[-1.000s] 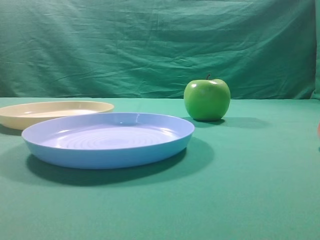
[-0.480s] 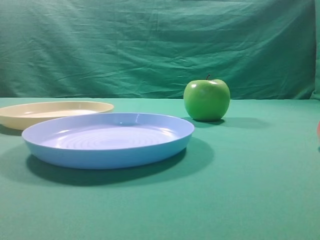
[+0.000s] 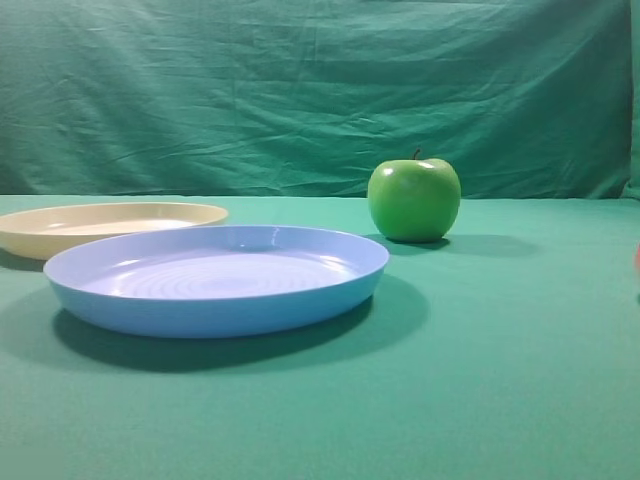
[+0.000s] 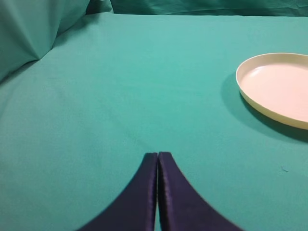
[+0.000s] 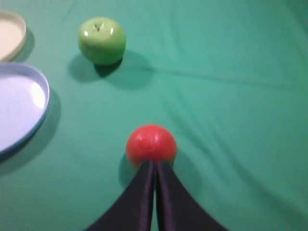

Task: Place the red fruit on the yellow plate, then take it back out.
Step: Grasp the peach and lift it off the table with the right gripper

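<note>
Exterior high view: red fruit (image 5: pixel 151 144), yellow plate (image 3: pixel 110 226) unmoved since earlier.

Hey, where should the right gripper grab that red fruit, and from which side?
Grip the red fruit across its widest middle, coming down from above. It is a smooth ball sitting free on the green cloth, apart from the green apple and blue plate. The right gripper is shut just behind it and would probably need to open first.
</note>
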Controlling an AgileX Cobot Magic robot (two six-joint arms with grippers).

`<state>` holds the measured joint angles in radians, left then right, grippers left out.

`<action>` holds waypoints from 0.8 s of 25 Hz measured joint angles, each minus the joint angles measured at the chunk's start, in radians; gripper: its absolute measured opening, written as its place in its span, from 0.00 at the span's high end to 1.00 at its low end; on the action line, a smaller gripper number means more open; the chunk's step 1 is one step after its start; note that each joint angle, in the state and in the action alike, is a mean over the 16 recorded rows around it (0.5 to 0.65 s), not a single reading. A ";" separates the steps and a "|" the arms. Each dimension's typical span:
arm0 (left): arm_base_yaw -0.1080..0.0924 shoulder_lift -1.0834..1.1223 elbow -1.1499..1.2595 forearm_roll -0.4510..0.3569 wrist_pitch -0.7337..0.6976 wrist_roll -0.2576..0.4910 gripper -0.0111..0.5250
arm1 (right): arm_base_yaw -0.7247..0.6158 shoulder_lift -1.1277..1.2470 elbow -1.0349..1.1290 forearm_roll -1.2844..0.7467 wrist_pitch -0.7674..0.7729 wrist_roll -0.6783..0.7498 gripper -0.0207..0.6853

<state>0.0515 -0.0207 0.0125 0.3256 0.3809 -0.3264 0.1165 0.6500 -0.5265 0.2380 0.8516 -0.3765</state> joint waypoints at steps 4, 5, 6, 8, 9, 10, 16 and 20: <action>0.000 0.000 0.000 0.000 0.000 0.000 0.98 | 0.047 0.134 -0.030 -0.054 -0.009 0.026 0.97; 0.000 0.000 0.000 0.000 0.000 0.000 0.98 | 0.057 0.168 -0.038 -0.065 -0.016 0.033 0.96; 0.000 0.000 0.000 0.000 0.000 0.000 0.98 | 0.066 0.202 -0.045 -0.076 -0.024 0.039 0.94; 0.000 0.000 0.000 0.000 0.000 0.000 0.98 | 0.080 0.270 -0.061 -0.093 -0.042 0.048 0.89; 0.000 0.000 0.000 0.000 0.000 0.000 0.98 | 0.085 0.304 -0.069 -0.100 -0.053 0.051 0.85; 0.000 0.000 0.000 0.000 0.000 0.000 0.98 | 0.090 0.337 -0.076 -0.105 -0.064 0.054 0.80; 0.000 0.000 0.000 0.000 0.000 0.000 0.98 | 0.101 0.522 -0.113 -0.101 -0.144 0.041 0.46; 0.000 0.000 0.000 0.000 0.000 0.000 0.98 | 0.102 0.629 -0.126 -0.087 -0.197 0.023 0.24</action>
<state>0.0515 -0.0207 0.0125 0.3256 0.3809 -0.3264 0.2185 1.2793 -0.6529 0.1507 0.6544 -0.3532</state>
